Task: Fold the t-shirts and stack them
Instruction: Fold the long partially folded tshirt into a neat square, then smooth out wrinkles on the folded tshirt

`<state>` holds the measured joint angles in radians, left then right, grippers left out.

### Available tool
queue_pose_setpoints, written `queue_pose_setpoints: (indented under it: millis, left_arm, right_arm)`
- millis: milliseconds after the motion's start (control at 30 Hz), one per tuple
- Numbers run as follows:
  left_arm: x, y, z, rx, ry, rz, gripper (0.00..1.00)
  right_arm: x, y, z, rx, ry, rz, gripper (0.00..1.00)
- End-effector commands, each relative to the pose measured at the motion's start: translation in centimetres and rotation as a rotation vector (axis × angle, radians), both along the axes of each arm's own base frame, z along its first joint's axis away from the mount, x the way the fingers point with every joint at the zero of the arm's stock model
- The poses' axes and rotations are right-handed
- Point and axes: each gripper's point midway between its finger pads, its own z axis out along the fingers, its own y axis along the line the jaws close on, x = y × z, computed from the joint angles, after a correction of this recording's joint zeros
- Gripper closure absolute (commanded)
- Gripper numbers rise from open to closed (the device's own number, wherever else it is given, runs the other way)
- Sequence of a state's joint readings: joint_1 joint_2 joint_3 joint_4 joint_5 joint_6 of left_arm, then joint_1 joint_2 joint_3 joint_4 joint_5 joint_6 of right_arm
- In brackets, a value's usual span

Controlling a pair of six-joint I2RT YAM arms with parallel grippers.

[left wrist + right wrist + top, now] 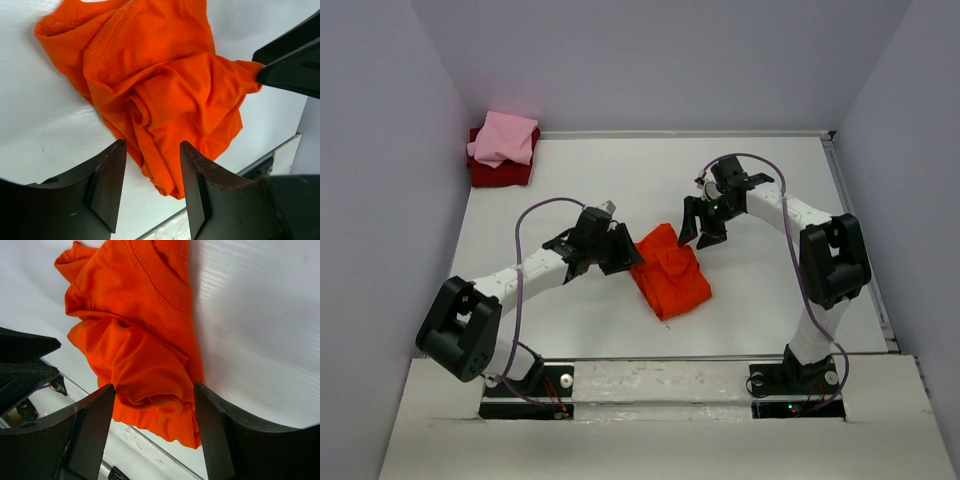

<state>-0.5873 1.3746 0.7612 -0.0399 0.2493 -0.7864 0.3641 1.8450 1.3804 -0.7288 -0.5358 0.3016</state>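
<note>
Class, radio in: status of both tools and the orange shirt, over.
Status: left tool open, right tool open, both at the orange shirt. Shirt bunched on table. Nothing in the way.

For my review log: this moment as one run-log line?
orange t-shirt: bunched, mid-table | left gripper: fingers open, at its edge | right gripper: fingers open, at its edge | pink t-shirt: folded atop dark red t-shirt, far-left corner

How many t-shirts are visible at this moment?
3. An orange-red t-shirt lies crumpled at the centre; a light pink t-shirt sits folded on a dark red t-shirt in the far-left corner. More could be hidden within that pile.
</note>
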Motion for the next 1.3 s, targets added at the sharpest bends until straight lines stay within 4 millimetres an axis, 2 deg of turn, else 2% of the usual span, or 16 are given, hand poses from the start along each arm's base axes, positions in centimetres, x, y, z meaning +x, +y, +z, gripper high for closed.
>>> queue_pose_setpoints:
  millis: [0,367,467,567,967,1167,1233,1267]
  left_arm:
    - [1.2,0.3,-0.9,0.045,-0.040,0.000,0.45]
    - [3.2,-0.5,-1.2,0.021,-0.101,0.002,0.46]
    - [4.0,-0.5,-0.7,-0.003,-0.127,0.019,0.46]
    - [4.1,-0.6,-1.0,-0.014,-0.114,0.015,0.47]
    - [4.0,-1.8,-2.7,-0.050,-0.065,-0.017,0.53]
    - [4.1,-2.2,-1.7,-0.087,-0.079,-0.019,0.60]
    - [4.0,-2.4,-1.0,-0.110,-0.081,-0.022,0.61]
    - [3.8,-2.4,-0.7,-0.128,-0.071,-0.016,0.62]
  right_arm:
    - [1.6,0.7,0.9,0.037,-0.066,0.019,0.30]
    - [1.8,0.9,0.7,0.045,-0.063,0.016,0.32]
    - [1.7,0.9,0.7,0.049,-0.059,0.016,0.33]
    - [1.6,0.9,0.6,0.048,-0.055,0.017,0.37]
    - [1.5,0.8,0.2,0.042,-0.045,0.014,0.40]
    - [1.3,0.8,0.0,0.040,-0.038,0.010,0.51]
    - [1.3,0.7,0.0,0.039,-0.037,0.010,0.58]
    - [1.3,0.8,0.0,0.040,-0.036,0.008,0.72]
